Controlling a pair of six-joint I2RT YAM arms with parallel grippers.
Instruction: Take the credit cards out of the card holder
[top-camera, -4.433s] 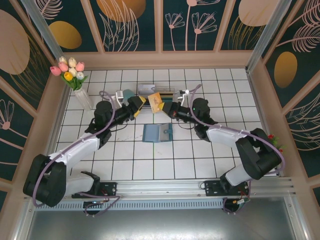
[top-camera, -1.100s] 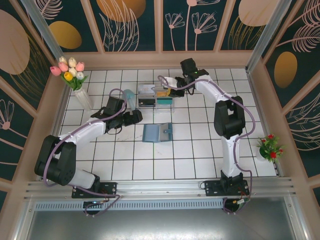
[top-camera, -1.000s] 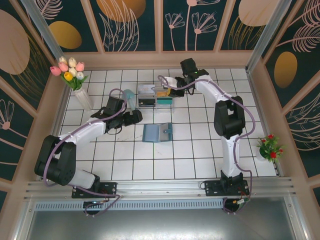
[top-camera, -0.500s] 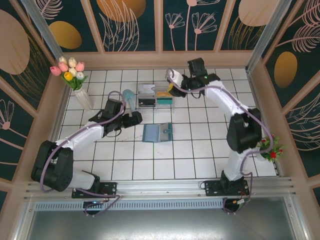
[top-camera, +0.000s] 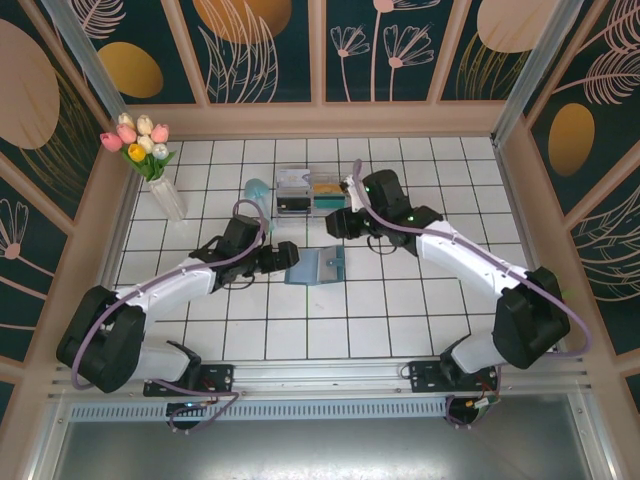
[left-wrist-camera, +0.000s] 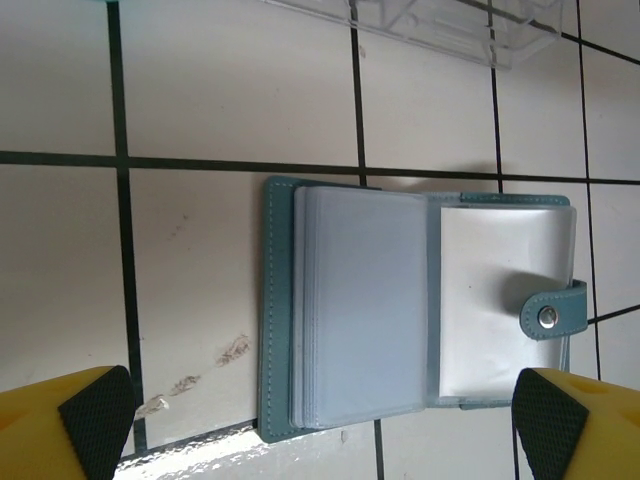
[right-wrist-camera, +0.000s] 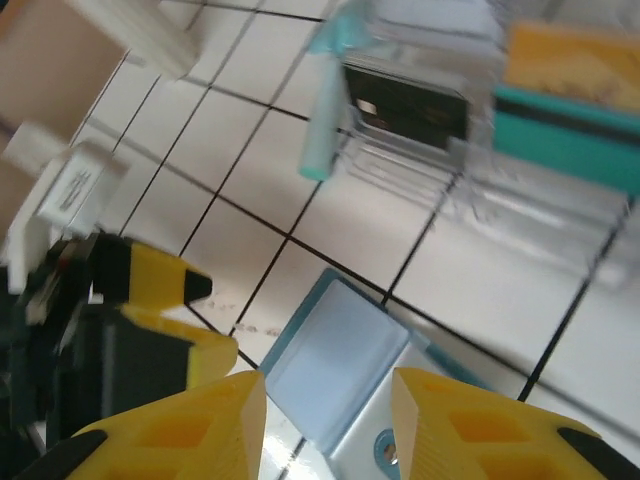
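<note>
Left wrist view, stitched teal card holder (left-wrist-camera: 432, 300) open, glossy sleeves (left-wrist-camera: 360, 300), left fingers (left-wrist-camera: 95, 410) wide, right fingers (right-wrist-camera: 170, 440) parted

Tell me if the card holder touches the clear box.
Apart. The left wrist view shows bare tile between the card holder and the clear box.

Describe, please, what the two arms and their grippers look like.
Both the left arm and right arm have white links with black joints, and a lilac cable runs along each. The left gripper and right gripper are black, with yellow fingers tipped by black textured pads.
</note>
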